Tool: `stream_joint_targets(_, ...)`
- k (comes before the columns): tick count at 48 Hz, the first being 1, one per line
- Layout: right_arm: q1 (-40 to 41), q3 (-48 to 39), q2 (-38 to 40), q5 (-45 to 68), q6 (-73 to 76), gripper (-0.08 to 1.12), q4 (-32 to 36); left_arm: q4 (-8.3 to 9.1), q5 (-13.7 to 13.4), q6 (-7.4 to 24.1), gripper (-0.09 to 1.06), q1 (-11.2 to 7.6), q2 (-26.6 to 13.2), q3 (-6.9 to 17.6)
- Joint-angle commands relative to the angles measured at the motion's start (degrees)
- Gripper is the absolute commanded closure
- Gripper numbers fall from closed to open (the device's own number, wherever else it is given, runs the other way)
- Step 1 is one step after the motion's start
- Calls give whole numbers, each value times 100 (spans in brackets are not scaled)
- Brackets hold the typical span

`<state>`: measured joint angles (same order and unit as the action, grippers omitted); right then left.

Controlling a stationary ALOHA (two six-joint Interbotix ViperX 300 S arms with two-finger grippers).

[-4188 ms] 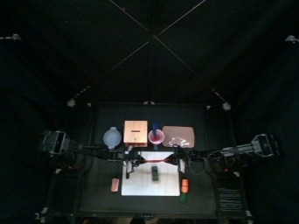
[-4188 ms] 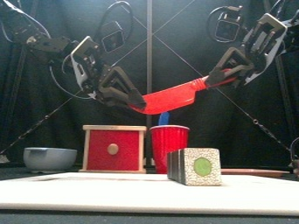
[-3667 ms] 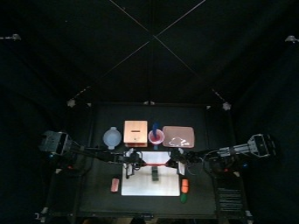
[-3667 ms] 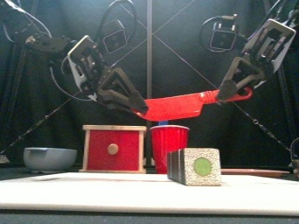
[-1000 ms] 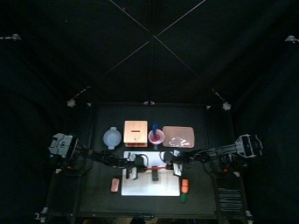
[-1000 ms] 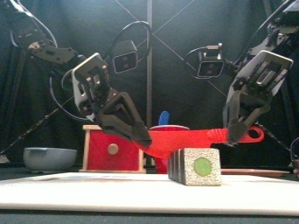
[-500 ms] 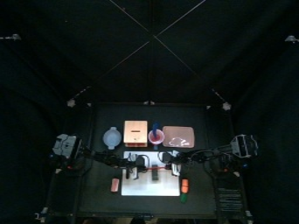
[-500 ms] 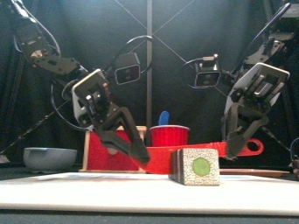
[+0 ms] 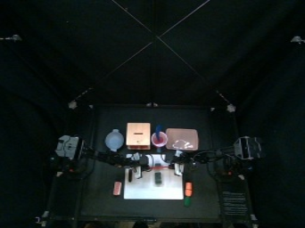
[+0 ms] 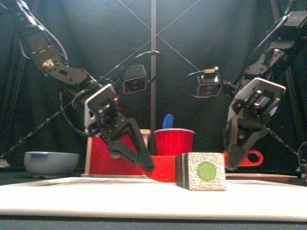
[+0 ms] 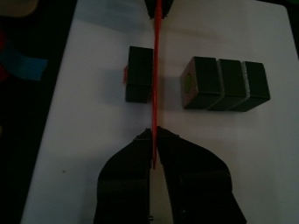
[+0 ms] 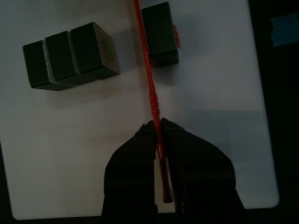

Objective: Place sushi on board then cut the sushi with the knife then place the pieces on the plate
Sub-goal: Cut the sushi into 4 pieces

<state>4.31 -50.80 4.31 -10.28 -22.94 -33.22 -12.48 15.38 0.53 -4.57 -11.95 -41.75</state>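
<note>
The dark green sushi roll [image 9: 159, 178] lies on the white cutting board [image 9: 143, 190]. It is split: one block [image 11: 139, 72] stands apart from a run of three joined blocks [image 11: 225, 85]. The red knife [image 11: 156, 79] stands edge-down in the gap between them, its blade [image 12: 149, 70] running along the cut. My left gripper [image 11: 156, 140] is shut on one end of the knife, my right gripper [image 12: 158, 131] on the handle end [image 10: 249, 160]. In the front view the sushi [image 10: 202, 171] hides the blade's middle.
Behind the board stand the blue-grey bowl [image 9: 113, 140], the wooden box with red drawer front [image 10: 117, 153], the red cup [image 10: 174, 142] with a blue knife [image 10: 168, 120], and the pink tray [image 9: 183, 138]. Small toy foods lie at the board's left [image 9: 117, 188] and right [image 9: 188, 190].
Both arms have come down together, carrying the red knife from well above the cup to board level, into the gap between the sushi blocks.
</note>
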Motion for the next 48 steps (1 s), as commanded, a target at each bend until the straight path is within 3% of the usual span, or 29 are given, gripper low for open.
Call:
stream_joint_targets(1,123,88,167,18,18,79,35,132,-9,9,48,44,141,141)
stream_joint_targets(9,79,185,264,-167,18,79,35,255,-211,-9,48,44,220,229)
stream_joint_targets(21,-70,387,650,-791,35,79,-35,272,-870,-9,48,-18,668,457)
stream_joint_targets(36,-413,334,844,-879,439,79,-26,255,-958,-26,48,-396,747,501)
stream_joint_targets(48,-668,202,817,-809,993,79,167,35,-958,-35,48,-536,703,501)
